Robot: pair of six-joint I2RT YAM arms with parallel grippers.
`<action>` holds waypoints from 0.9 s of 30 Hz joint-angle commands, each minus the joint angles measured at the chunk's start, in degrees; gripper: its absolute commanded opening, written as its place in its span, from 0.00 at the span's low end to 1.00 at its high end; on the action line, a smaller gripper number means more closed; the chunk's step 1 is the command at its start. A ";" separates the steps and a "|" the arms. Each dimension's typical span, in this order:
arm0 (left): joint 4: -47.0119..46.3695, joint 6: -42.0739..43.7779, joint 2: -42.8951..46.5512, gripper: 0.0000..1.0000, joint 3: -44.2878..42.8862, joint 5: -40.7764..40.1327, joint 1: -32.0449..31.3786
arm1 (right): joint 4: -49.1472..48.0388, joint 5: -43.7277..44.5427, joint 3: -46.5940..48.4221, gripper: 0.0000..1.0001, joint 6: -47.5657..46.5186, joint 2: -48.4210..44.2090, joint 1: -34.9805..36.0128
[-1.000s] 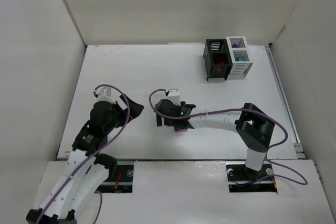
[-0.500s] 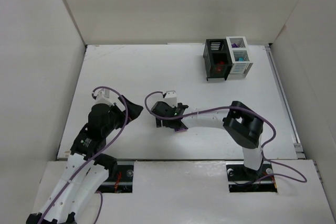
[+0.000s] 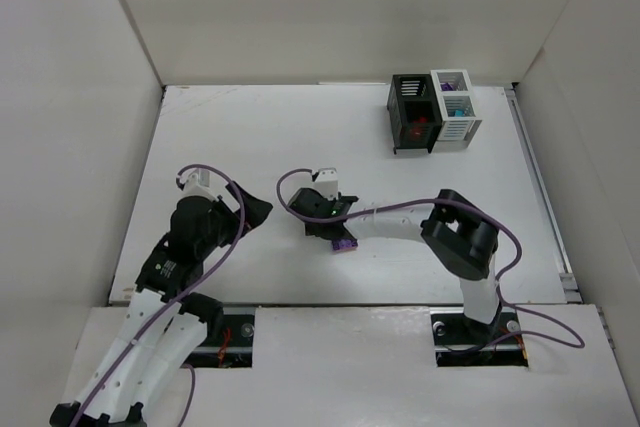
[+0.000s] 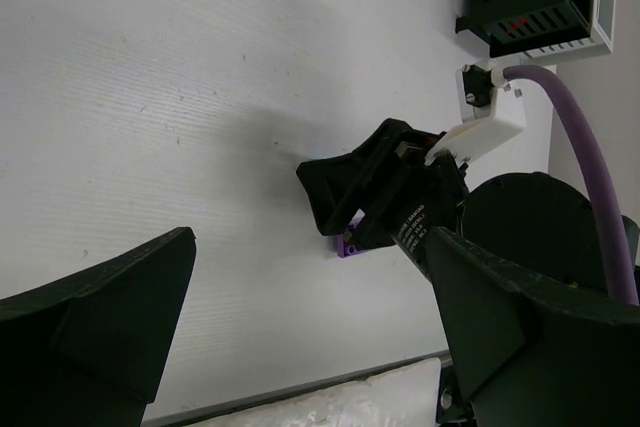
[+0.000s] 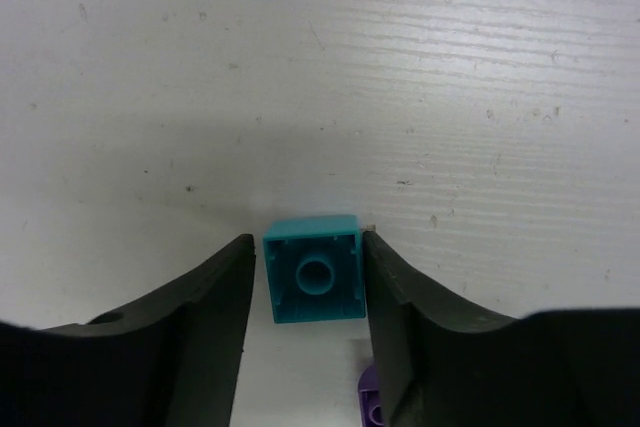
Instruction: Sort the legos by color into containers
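On the white worktop [image 3: 250, 137], the small square teal plastic brick [image 5: 314, 269] sits squarely between our right end effector's [image 5: 308, 247] slightly parted fingers, apparently not yet pinched. Our left end effector [image 3: 258, 211] gapes empty, farther off.

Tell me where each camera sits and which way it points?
Top external: above and behind, looking down on table, left arm, right arm, containers.
Left wrist: on the left arm, looking across the table at the right gripper; own fingers frame it.
Right wrist: looks down at a teal lego between its own fingers.
Both wrist views share the purple lego.
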State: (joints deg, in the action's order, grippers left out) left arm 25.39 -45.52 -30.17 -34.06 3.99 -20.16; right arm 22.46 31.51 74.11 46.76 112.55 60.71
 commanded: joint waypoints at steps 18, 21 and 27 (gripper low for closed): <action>-13.68 1.04 -15.96 1.00 -3.11 1.02 -0.23 | -1.01 -4.34 -0.72 0.28 -9.22 -17.45 -10.51; -17.20 1.65 -20.43 1.00 -3.64 1.64 -0.23 | -1.01 -6.19 0.15 0.28 -12.82 -19.21 -17.80; -21.17 3.51 -31.85 1.00 -8.82 4.27 -0.23 | -2.42 -10.85 4.72 0.28 -17.84 -21.15 -34.15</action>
State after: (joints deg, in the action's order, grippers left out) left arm 9.58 -43.92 -58.59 -38.68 6.37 -20.16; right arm 22.33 23.05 74.61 33.36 93.86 31.33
